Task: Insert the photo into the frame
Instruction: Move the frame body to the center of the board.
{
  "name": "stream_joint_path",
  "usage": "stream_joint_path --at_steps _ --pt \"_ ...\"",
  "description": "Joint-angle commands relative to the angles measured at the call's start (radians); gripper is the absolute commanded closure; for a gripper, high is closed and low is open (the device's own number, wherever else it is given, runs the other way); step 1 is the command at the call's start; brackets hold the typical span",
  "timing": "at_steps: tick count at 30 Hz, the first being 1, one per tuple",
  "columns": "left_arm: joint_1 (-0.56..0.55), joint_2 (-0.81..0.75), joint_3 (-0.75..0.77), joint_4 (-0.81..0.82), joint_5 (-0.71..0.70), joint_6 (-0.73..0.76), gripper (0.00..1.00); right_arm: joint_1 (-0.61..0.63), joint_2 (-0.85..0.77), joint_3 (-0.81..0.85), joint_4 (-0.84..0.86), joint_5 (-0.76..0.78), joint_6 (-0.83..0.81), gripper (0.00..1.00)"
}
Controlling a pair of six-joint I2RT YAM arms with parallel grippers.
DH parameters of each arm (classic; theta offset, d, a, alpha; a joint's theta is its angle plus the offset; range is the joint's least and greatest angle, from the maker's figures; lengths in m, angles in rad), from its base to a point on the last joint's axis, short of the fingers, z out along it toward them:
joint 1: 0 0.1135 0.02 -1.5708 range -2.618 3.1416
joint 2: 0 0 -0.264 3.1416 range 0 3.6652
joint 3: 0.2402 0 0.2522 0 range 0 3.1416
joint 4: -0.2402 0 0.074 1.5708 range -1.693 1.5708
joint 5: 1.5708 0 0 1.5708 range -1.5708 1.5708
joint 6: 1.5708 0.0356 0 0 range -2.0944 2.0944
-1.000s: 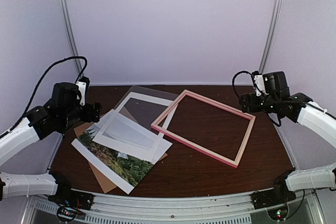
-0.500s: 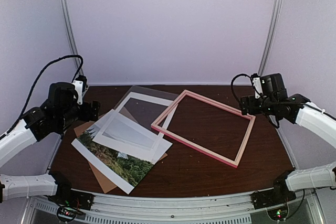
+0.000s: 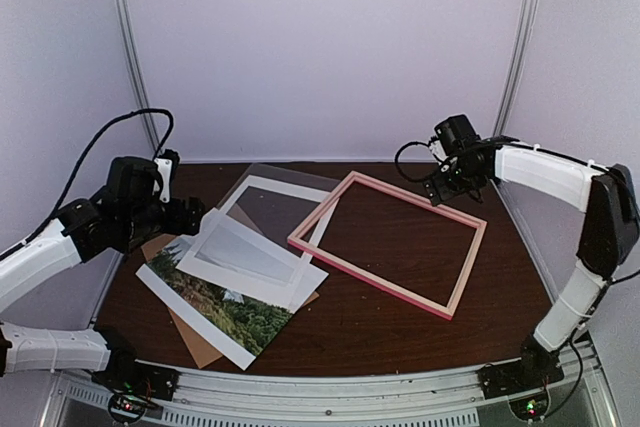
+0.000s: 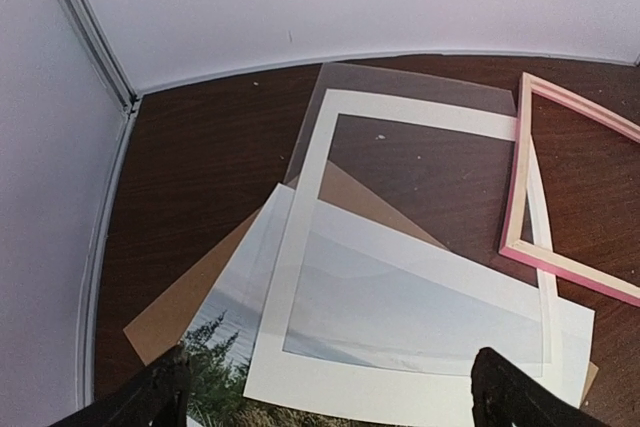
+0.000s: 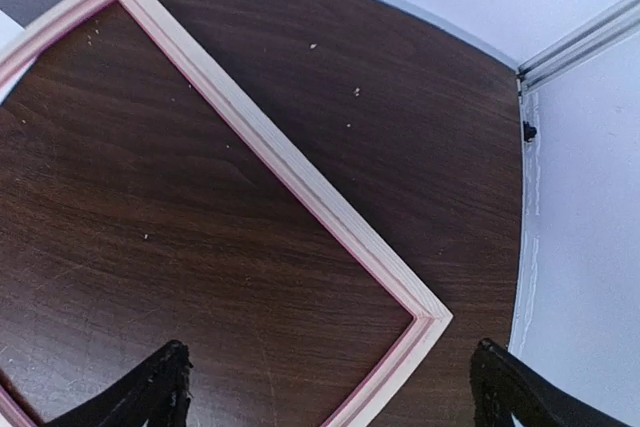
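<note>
The photo [image 3: 230, 312] lies flat at the front left, green trees showing, its upper part under a white mat [image 3: 238, 281]. In the left wrist view the photo [image 4: 215, 362] lies below my open left gripper [image 4: 335, 402], which hovers above the pile; from the top camera that gripper [image 3: 195, 215] is at the pile's left edge. The pink frame [image 3: 368, 278] lies empty on the table, centre right. My open right gripper [image 3: 440, 187] hovers over the frame's far right corner [image 5: 430, 317], fingers [image 5: 165, 387] apart, holding nothing.
A brown backing board [image 3: 198, 345] lies under the photo. A clear sheet [image 3: 295, 175] lies under the mat at the back. The frame's left corner [image 4: 520, 177] overlaps the mat [image 4: 290, 247]. White walls enclose the dark wood table [image 3: 500, 277].
My right arm has swung left and back, from the right side to above the frame's far right corner. My left gripper has shifted slightly right toward the pile. The objects have not moved.
</note>
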Motion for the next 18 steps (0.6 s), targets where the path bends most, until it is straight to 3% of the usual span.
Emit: stream_joint_path --at_steps 1,8,13,18 --pt "-0.007 0.013 0.046 0.016 0.074 -0.027 0.02 -0.051 0.195 0.175 -0.100 -0.044 -0.134 0.07" --pt "-0.007 0.020 0.027 0.046 0.092 -0.030 0.02 -0.143 0.457 0.422 -0.249 -0.224 -0.233 0.09" --pt "-0.007 0.046 0.031 0.050 0.098 -0.025 0.02 -0.226 0.564 0.507 -0.316 -0.420 -0.302 0.09" --pt "-0.007 0.068 0.027 0.064 0.098 -0.026 0.02 -0.282 0.639 0.565 -0.328 -0.423 -0.355 0.09"
